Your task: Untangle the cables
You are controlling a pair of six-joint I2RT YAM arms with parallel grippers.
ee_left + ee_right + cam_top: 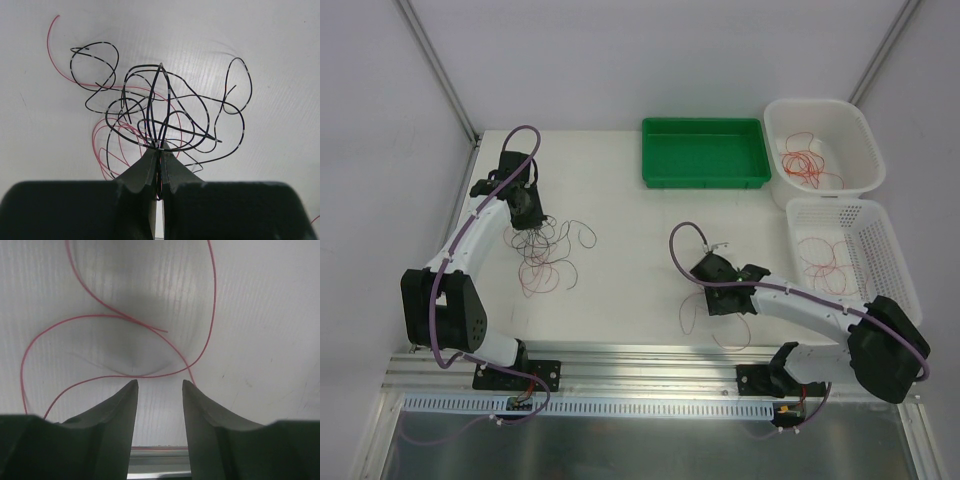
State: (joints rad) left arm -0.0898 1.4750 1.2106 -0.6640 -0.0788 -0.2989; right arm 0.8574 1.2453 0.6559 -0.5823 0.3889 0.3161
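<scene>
From above, the left gripper (527, 214) is hanging over the tangle of cables (548, 255), most of which is spreading out just beyond its jaws. The right gripper (712, 293) is sitting low over a loose red cable (687, 318), well apart from that heap. More red strands are lying in two white baskets (865, 135), well off to the side of its jaws.

In the left wrist view, the fingers (142, 170) are pressing together and pinching a few dark strands at their tips. The other dark loops are fanning out ahead of the jaws, with red loops ahead and to their left.

In the right wrist view, the fingers (120, 410) are standing spread with nothing between them. The red cable is curving ahead of the jaws, one run passing right beside the right-hand tip.

These wires are looking very light, limp and springy, thin enough to slip from a pinch and to drag neighbours along. A free end or a single outer loop seems the better hold, rather than the knotted middle
</scene>
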